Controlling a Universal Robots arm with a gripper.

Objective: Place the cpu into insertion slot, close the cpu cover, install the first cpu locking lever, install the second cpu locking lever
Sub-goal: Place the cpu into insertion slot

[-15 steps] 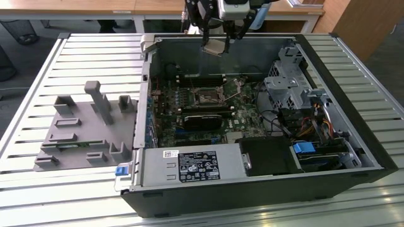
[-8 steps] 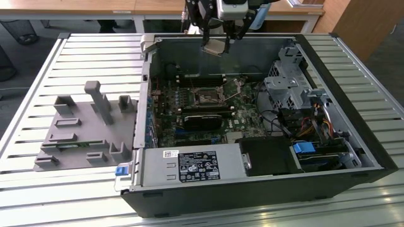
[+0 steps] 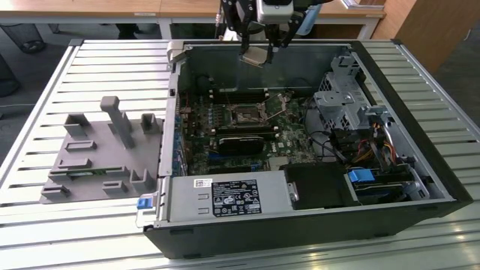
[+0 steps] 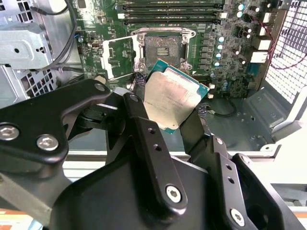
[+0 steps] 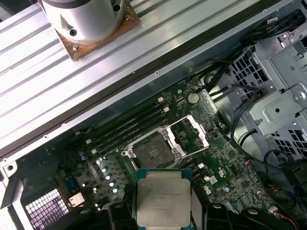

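Pincer (image 4: pixel 171 98) clamped on chip (image 4: pixel 176 96) by two opposite edges, metal face up, slightly tilted. Hangs high over the open computer case (image 3: pixel 315 239), well apart from the bare socket (image 5: pixel 152 149) below, cover (image 5: pixel 193 133) swung open beside it.

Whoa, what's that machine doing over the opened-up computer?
A robot arm's pincer is gripping the cpu, a small silver square chip, and holding it in the air above the open computer case. Below it, on the green board, the insertion slot sits empty, with the cpu cover flipped open beside it. The chip is not yet seated.
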